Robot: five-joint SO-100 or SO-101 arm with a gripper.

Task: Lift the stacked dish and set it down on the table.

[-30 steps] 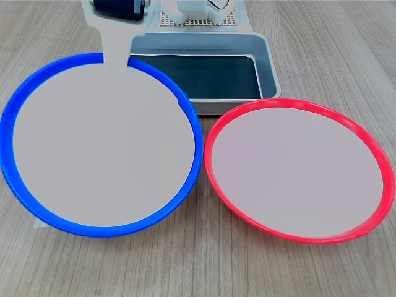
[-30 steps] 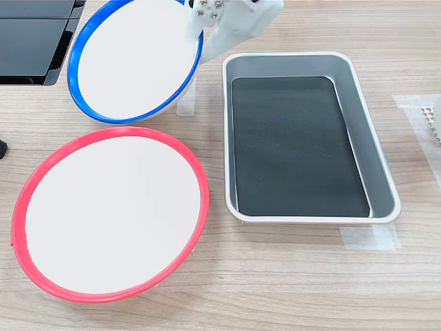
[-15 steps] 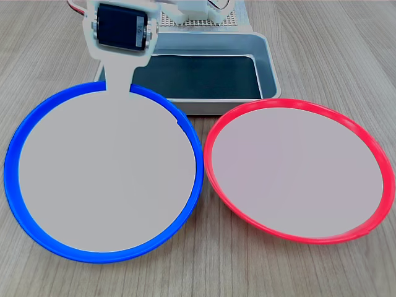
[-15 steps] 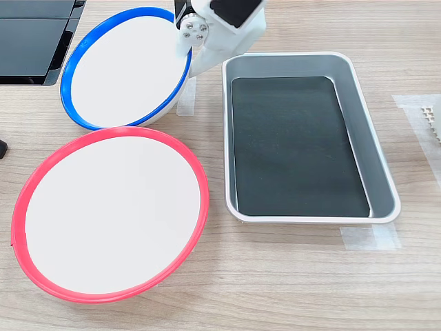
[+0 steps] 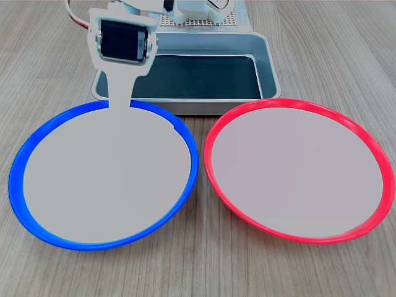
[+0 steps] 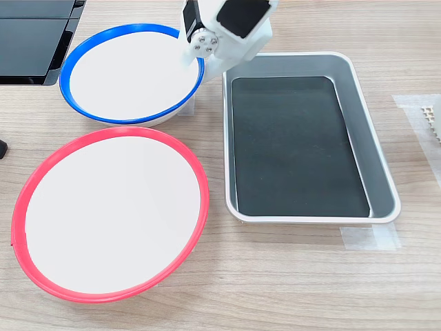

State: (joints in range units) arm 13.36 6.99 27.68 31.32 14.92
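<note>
The set-down step looks nearly finished: the white jaws [image 5: 119, 99] grip the far rim of the blue-rimmed round shallow plate [image 5: 105, 176], lying beside the red-rimmed plate [image 5: 297, 170] on the wood-grain desk [image 5: 204, 266], so release comes next.

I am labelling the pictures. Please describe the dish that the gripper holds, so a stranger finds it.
Start at the grey metal tray. Two round plates lie before it; the gripper grips the blue-rimmed plate at the first exterior view's left. Its neighbour has a red rim.

Evenly lit room; dark panels [image 6: 34, 38] beyond wood-grain surface.
</note>
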